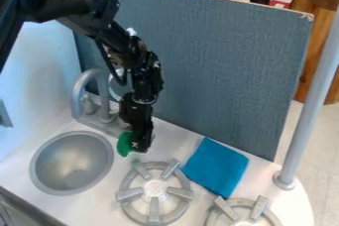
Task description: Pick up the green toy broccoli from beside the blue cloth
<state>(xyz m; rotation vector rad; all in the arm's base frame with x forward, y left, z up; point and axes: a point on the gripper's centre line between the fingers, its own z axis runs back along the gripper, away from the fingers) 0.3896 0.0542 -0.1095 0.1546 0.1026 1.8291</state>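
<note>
The black gripper (140, 141) hangs low over the white counter, between the sink and the back panel, just behind the left burner. A small green object (124, 144) shows right against its left side, and part of that object is hidden behind the gripper. Whether the green object is held or only touched, I cannot tell. To the gripper's right, a folded blue cloth (215, 167) lies flat on the counter, apart from it.
A round metal sink (43, 170) is at the left, with a grey faucet (78, 91) behind it. Two grey burners, left (123, 205) and right (213, 216), stand in front. A blue-grey panel (225, 71) rises behind; a grey pole (310, 101) stands at the right.
</note>
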